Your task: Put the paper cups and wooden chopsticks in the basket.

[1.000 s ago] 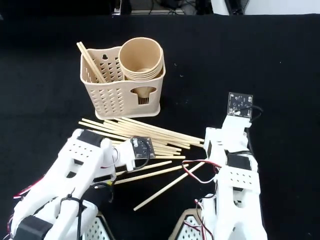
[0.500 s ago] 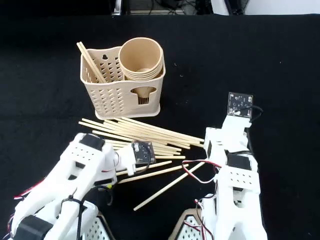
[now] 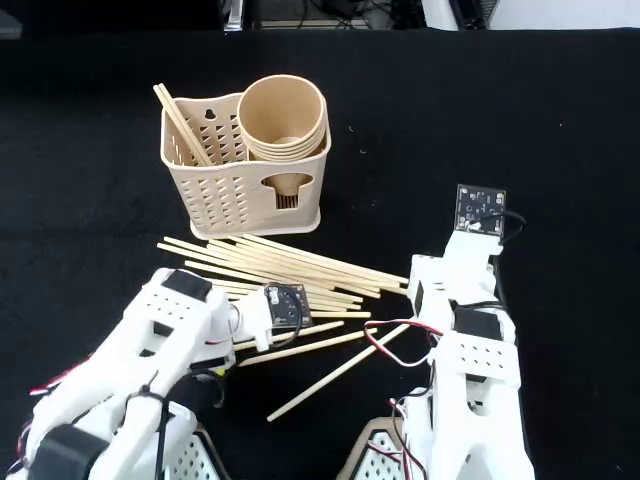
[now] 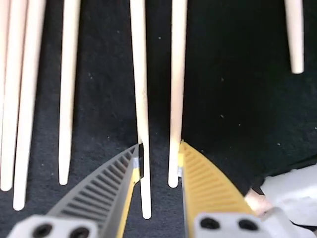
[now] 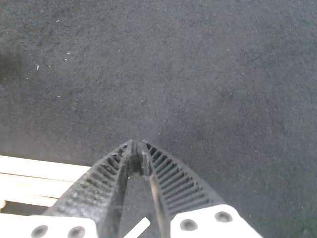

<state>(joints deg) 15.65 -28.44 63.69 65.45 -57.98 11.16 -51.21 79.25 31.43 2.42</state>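
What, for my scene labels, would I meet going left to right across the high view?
chopsticks standing in the basket → stacked paper cups → right arm

Left gripper [image 4: 157,148] shifted slightly toward near desk edge, over loose chopsticks [image 3: 300,268]; most shift early, barely any since.

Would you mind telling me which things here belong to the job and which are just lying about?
Job: basket; paper cups stacked in it; chopsticks standing in it; loose chopsticks on the cloth; left tool, open around two of them.
Lying about: black cloth; right tool, shut, over bare cloth.
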